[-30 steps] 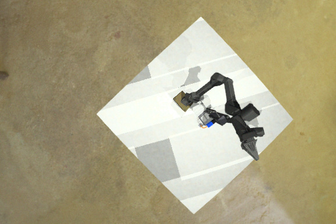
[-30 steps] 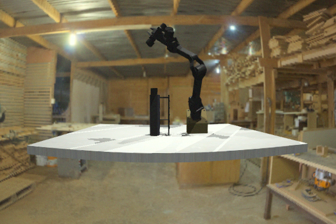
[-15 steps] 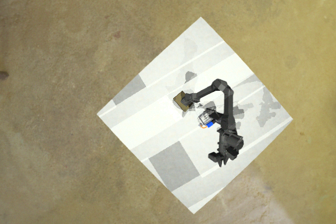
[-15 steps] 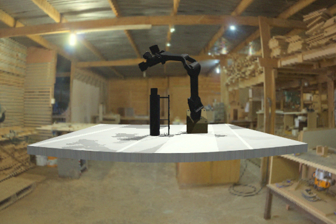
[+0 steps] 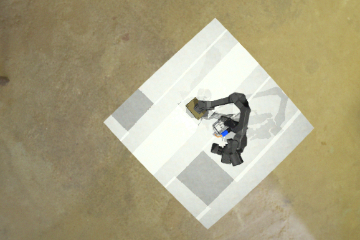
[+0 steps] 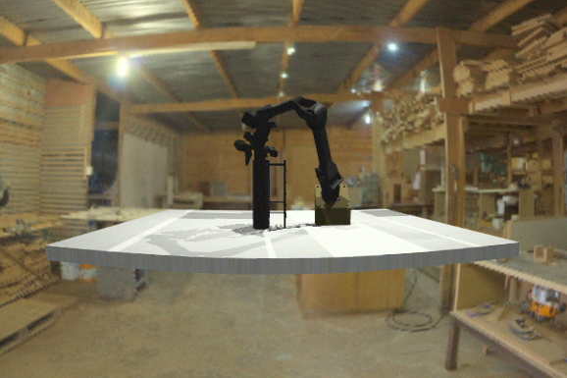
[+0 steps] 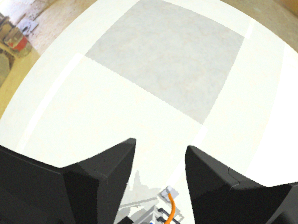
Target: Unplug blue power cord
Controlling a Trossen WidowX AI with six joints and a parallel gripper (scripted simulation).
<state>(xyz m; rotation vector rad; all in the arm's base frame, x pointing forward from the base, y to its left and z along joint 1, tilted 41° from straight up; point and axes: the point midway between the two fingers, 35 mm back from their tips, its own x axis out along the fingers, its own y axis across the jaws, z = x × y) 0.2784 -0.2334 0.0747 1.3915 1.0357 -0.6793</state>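
Observation:
My gripper (image 7: 161, 148) (image 5: 231, 158) is partly open, with nothing between its fingertips. In the exterior view it is high over the table, beside the top of a tall dark upright block (image 6: 261, 197). A small blue piece (image 5: 225, 133), perhaps the blue plug or cord, lies by the block's foot, near an orange cord (image 5: 218, 136) (image 7: 173, 206). In the wrist view the orange cord runs from a small grey piece (image 7: 169, 192), low between the fingers and far below them. The power strip cannot be made out clearly, and the arm and fingers hide part of this group.
A thin black wire rack (image 6: 284, 188) (image 5: 215, 125) stands beside the dark block. The arm's base is on an olive box (image 6: 333, 216) (image 5: 191, 106). The arm arches over the block and rack. The white table (image 5: 174, 144) (image 6: 373, 246) has grey patches and shadows.

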